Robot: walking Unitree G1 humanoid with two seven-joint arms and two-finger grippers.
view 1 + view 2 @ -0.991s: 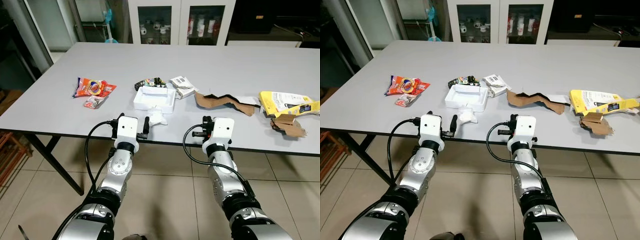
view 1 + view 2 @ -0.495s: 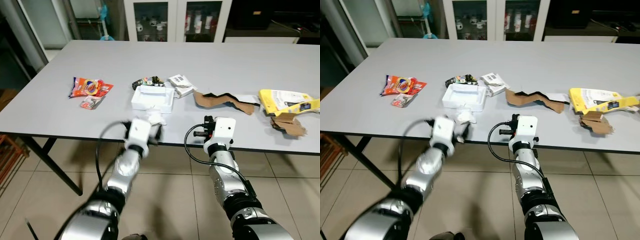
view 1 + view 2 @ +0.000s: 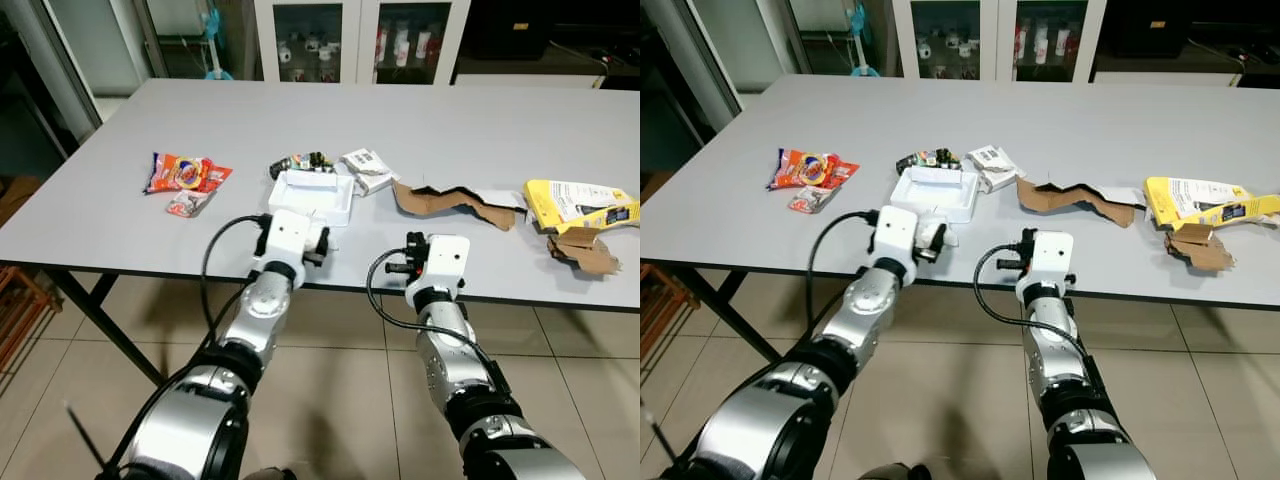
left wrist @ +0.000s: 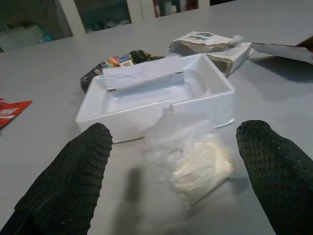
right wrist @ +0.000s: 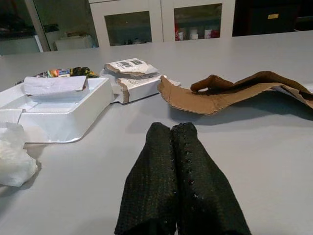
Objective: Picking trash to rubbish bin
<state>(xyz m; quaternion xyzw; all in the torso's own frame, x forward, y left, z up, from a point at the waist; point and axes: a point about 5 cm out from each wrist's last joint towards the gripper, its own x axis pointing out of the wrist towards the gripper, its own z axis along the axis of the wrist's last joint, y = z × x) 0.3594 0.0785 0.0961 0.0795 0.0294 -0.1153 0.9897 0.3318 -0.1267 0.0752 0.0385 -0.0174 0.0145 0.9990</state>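
We aim left gripper [image 4: 171, 161], fingers spread wide, nothing held, at crumpled plastic bag [image 4: 188, 156] touching white tray [image 4: 161, 93] on counter [image 3: 450, 120]. Bag looks light, soft, slippery; pinch bunched middle. Right gripper [image 5: 178, 181] fingers pressed together, empty.

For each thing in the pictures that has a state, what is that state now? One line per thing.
Left gripper: jaws open, either side of the plastic bag.
Right gripper: jaws shut, empty, low over the table.
Plastic bag: crumpled, lying on the table, not gripped.
White tray: upright, open, folded paper inside.
Brown cardboard: torn, bent and curled.
Yellow box: torn open.
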